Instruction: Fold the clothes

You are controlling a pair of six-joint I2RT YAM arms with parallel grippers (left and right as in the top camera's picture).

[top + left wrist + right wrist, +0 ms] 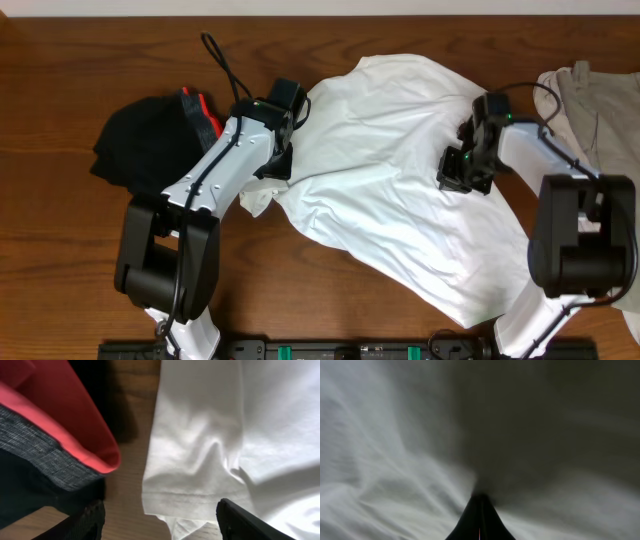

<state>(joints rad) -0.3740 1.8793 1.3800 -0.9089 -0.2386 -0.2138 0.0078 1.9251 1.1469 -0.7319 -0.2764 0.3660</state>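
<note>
From overhead I see the thin white T-shirt (390,200) lying crumpled mid-table (60,290). Only my left wrist view shows the left gripper (160,512) spread open over the stitched sleeve hem, near a ribbed grey-and-orange waistband (60,455). The right gripper (480,502) is closed, pinching soft fabric, with creases converging on its tips.

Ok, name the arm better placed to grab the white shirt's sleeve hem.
Left: left fingers stand open astride the sleeve hem; right fingers are shut on the middle of the shirt.

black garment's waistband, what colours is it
The waistband is orange-red with a heathered grey stripe; clearest in the left wrist view.
</note>
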